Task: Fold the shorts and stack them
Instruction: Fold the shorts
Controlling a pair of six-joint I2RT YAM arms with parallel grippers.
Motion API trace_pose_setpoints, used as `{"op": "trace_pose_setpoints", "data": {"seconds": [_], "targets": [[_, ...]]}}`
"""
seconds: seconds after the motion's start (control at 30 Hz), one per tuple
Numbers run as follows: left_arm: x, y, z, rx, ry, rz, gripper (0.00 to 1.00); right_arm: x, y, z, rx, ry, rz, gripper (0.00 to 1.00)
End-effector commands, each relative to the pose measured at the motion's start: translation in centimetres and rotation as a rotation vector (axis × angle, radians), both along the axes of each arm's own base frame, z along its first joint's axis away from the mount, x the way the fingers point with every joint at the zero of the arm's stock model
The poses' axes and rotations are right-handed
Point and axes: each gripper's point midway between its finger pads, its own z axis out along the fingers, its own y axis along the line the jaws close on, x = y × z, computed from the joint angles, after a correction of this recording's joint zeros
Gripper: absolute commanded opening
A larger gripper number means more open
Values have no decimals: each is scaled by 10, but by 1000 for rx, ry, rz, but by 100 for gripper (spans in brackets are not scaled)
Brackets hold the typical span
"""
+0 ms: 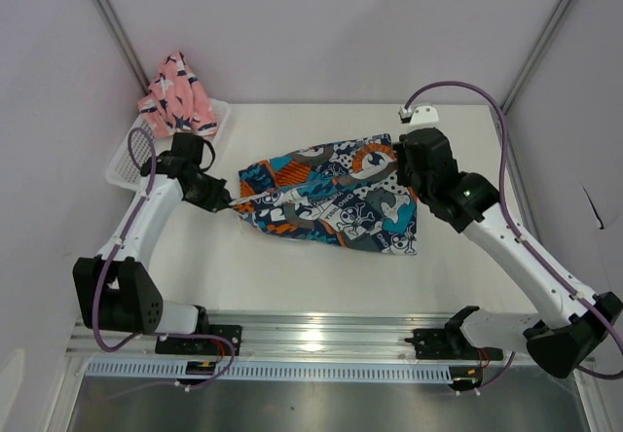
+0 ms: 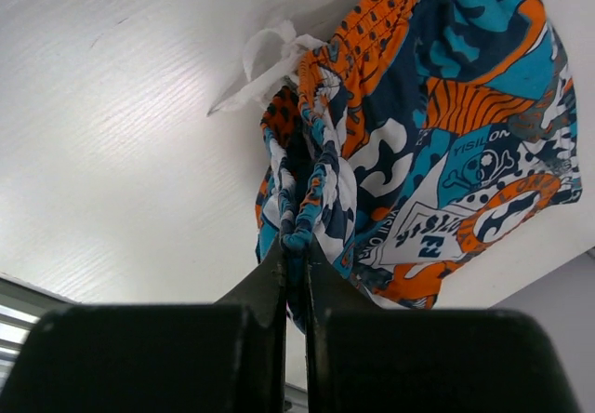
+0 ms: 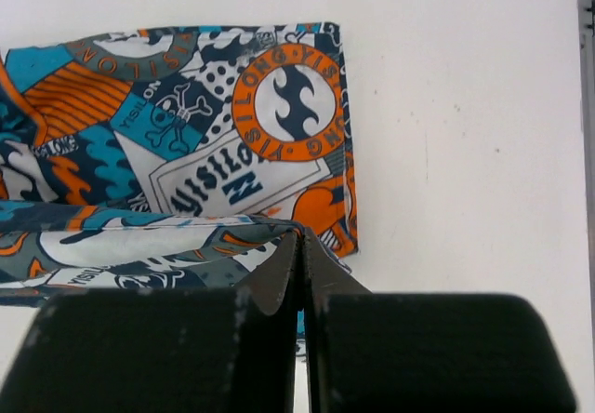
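Observation:
The printed shorts [image 1: 331,198] in blue, orange, white and grey lie across the middle of the table, partly lifted between both arms. My left gripper [image 1: 228,201] is shut on the bunched waistband end [image 2: 297,232], with its white drawstring [image 2: 265,59] trailing on the table. At the other end my right gripper [image 1: 401,171] is shut on a fabric edge [image 3: 279,222], and that end's round logo [image 3: 288,101] lies flat beneath it. The pink shorts [image 1: 177,96] with navy-and-white shapes sit heaped in the basket at the back left.
A white mesh basket [image 1: 122,164] stands at the table's back left, close behind my left arm. Walls and slanted frame bars enclose the table on three sides. A metal rail [image 1: 321,340] runs along the near edge.

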Motion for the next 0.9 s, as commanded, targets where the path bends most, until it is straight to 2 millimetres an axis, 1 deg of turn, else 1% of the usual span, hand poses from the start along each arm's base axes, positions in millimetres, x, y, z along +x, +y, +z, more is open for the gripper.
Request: {"op": "trace_pose_setpoints", "data": {"seconds": [0.0, 0.03, 0.07, 0.1, 0.13, 0.17, 0.23, 0.27, 0.3, 0.33, 0.37, 0.4, 0.43, 0.5, 0.53, 0.57, 0.6, 0.67, 0.7, 0.73, 0.77, 0.8, 0.83, 0.87], "targets": [[13, -3, 9, -45, 12, 87, 0, 27, 4, 29, 13, -90, 46, 0], [17, -3, 11, -51, 16, 109, 0, 32, 6, 27, 7, -88, 51, 0], [20, -2, 7, -49, 34, 120, 0, 39, 4, 33, 6, -111, 44, 0], [26, -1, 12, -55, 18, 131, 0, 44, 4, 38, 12, -125, 44, 0], [30, -1, 13, -69, 20, 145, 0, 51, 6, 37, 13, -122, 47, 0], [37, 0, 15, -74, 13, 159, 0, 59, 2, 46, 28, -139, 36, 0], [43, 2, 16, -90, 13, 187, 0, 70, 5, 47, 43, -137, 49, 0], [46, 3, 18, -104, 9, 195, 0, 79, 5, 41, 37, -124, 40, 0], [53, 3, 21, -113, -3, 206, 0, 85, 5, 39, 11, -124, 47, 0], [56, 4, 22, -125, -4, 225, 0, 89, 5, 43, 9, -131, 46, 0], [59, 4, 23, -139, -7, 234, 0, 97, 5, 37, 3, -124, 45, 0], [62, 4, 21, -149, -2, 243, 0, 103, 2, 36, 0, -125, 37, 0], [66, 2, 22, -163, -6, 251, 0, 107, 4, 38, 13, -130, 48, 0], [71, 1, 23, -177, -8, 259, 0, 120, 5, 29, 21, -112, 57, 0], [77, 0, 22, -184, -5, 264, 0, 125, 2, 27, 26, -108, 47, 0], [80, 0, 21, -186, -3, 266, 0, 130, 4, 28, 32, -114, 52, 0], [80, -2, 19, -192, 12, 266, 0, 136, 5, 20, 28, -101, 51, 0], [89, -3, 18, -198, 21, 265, 0, 145, 2, 20, 32, -111, 38, 0], [92, 4, 16, -201, 27, 284, 0, 148, 3, 19, 37, -109, 44, 0], [96, 7, 17, -203, 26, 291, 0, 154, 0, 13, 36, -100, 34, 0], [99, 8, 13, -204, 37, 295, 0, 158, -1, 12, 40, -99, 31, 0], [103, 7, 14, -214, 36, 292, 0, 165, -2, 9, 43, -93, 33, 0], [107, 7, 10, -219, 45, 294, 0, 169, 0, 11, 49, -98, 36, 0], [107, 7, 7, -219, 53, 294, 0, 172, -1, 7, 46, -92, 37, 0]]}}
